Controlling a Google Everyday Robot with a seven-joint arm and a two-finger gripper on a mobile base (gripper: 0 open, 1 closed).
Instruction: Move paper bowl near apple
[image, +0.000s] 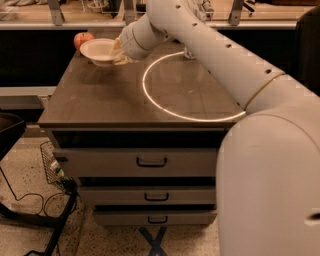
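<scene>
The off-white paper bowl (98, 50) is at the far left corner of the dark table (100, 100), slightly tilted. The red-orange apple (82, 39) sits just behind it to the left, close to its rim. My gripper (119, 53) is at the bowl's right rim and is shut on it, with the arm reaching in from the right across the table's back.
A bright ring of light (187, 85) lies on the tabletop's middle and right. A small pale object (189, 52) stands at the back behind the arm. Below the top are three drawers (151, 162). A wire basket (52, 165) and cables are on the floor at left.
</scene>
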